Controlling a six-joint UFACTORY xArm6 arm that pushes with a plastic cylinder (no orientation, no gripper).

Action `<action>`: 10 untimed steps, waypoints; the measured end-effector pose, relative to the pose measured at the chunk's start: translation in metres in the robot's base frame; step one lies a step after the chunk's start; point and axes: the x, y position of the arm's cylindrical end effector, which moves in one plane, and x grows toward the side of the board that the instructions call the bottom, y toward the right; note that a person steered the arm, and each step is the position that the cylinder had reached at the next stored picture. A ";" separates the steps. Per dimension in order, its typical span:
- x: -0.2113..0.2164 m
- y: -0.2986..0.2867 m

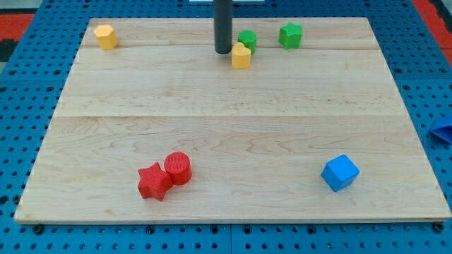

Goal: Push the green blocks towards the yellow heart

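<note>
Seven blocks lie on the wooden board [233, 120]. Near the top edge, around its middle, my tip [223, 52] rests just left of the yellow heart [241, 56]; whether it touches the heart I cannot tell. The tip is a bare rod end, holding nothing. Touching the heart at its upper right is the green cylinder [247, 39], and a little further right, apart from both, sits the green star [290, 35]. A yellow hexagon [106, 37] sits in the top left corner. Toward the bottom edge, left of centre, the red star [154, 182] and red cylinder [178, 168] touch each other. The blue cube [340, 173] lies toward the bottom right corner, well apart from everything else.
</note>
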 end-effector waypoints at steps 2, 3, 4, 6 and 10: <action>0.001 -0.102; -0.012 -0.068; -0.026 0.017; -0.021 0.082; -0.065 0.241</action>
